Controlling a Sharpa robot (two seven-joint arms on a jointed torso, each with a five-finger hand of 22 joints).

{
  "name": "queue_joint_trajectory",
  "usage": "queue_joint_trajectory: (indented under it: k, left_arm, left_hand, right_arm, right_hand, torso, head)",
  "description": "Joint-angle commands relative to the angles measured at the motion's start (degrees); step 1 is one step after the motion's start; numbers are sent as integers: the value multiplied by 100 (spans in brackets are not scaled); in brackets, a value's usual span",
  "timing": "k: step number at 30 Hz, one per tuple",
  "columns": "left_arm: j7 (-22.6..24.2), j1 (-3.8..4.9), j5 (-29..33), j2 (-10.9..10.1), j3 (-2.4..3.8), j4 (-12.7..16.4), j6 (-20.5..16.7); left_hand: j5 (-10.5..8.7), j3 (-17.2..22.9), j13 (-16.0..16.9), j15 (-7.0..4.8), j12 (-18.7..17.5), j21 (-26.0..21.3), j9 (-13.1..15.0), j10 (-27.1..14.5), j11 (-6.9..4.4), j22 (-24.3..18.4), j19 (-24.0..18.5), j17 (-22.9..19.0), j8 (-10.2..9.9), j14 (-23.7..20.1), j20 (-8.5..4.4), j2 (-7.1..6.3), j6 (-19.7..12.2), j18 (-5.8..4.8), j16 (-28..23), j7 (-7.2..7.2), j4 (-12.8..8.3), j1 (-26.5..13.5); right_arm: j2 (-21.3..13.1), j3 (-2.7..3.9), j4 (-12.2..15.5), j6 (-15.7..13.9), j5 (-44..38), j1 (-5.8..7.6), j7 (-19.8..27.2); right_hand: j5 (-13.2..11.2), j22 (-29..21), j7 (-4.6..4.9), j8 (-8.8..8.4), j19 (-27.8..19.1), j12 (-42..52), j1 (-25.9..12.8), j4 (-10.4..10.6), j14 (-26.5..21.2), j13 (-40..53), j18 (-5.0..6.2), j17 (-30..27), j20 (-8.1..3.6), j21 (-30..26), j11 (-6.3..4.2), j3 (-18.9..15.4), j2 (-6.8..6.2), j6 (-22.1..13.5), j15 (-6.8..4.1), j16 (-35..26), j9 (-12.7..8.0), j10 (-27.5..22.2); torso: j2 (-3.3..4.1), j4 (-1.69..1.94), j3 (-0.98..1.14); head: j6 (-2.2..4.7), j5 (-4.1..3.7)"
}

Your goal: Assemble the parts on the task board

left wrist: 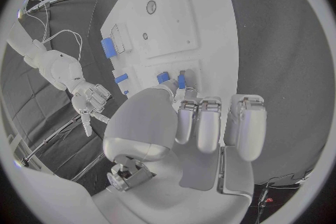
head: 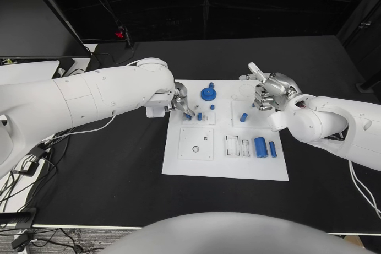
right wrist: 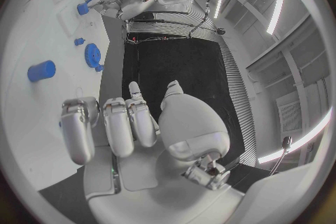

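On the black bench [head: 111, 171] the white board [head: 226, 168] lay at the centre, its near edge toward six o'clock. Nearest on it, at about five o'clock from the board's middle, a blue cylinder [head: 260, 146] stood just beside a slimmer blue bar [head: 272, 149], with two pale rectangular slots [head: 237, 145] next to them toward nine o'clock. At about seven o'clock sat a square plate [head: 196, 143] with a small ring marked on it. Farther back, near the middle, the left hand [head: 179, 104] came in from nine o'clock with its fingers down on the board's left side, pinching a small blue piece [left wrist: 181, 79] at the fingertips [left wrist: 173, 87], just above the board; a second small blue block [left wrist: 162, 77] lay just beside it. At about two o'clock a short blue peg [head: 244, 117] lay in its own square. Beyond it the right hand [head: 270, 91] hovered over the board's far right corner, its fingers curled in together with nothing in them and one finger pointing away from the robot. Farthest, at twelve o'clock, a blue gear [head: 208, 93] sat on the board near its far edge, with a small blue knob [head: 213, 106] just on the near side of it.
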Motion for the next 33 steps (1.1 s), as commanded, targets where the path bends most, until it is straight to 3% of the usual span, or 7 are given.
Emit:
queue_joint_trajectory:
  k: [1,4,33]
  left_arm:
    - [-105,-78,-6,6,-44,15,228]
    - [-105,-79,-6,2,-44,20,236]
    - [-88,-81,-6,-34,-44,69,324]
  left_hand:
    - [19,-6,1506,33,-25,-2,-9,617,-21,1499,567,1510,6,600,25,8,-177,-73,5,-157,-38,156]
    - [116,35,1506,25,-25,-1,-12,617,-27,1499,567,1510,30,600,20,21,-190,-73,5,-162,-63,324]
    - [368,52,1506,20,-25,6,10,617,-34,1503,579,1510,124,600,12,26,-189,-77,5,-169,-29,498]
  right_arm:
    - [-3,3,14,60,-11,7,21]
    - [-5,3,13,62,-11,7,21]
    - [25,3,-16,75,-11,6,8]
  right_hand:
    - [25,1509,298,18,585,15,33,1,606,1504,-41,1509,41,18,47,-25,32,-46,26,14,-5,596]
    - [25,1509,298,18,585,15,33,1,606,1504,-41,1509,41,18,47,-25,32,-46,26,14,-5,596]
    - [25,1509,298,18,585,15,33,1,606,1504,-41,1509,41,18,47,-25,32,-46,26,14,-5,596]
  torso:
    - [-1,4,1]
    - [-1,2,-2]
    - [0,0,0]
  head:
    - [-1,-3]
    - [-3,-5]
    - [-19,33]
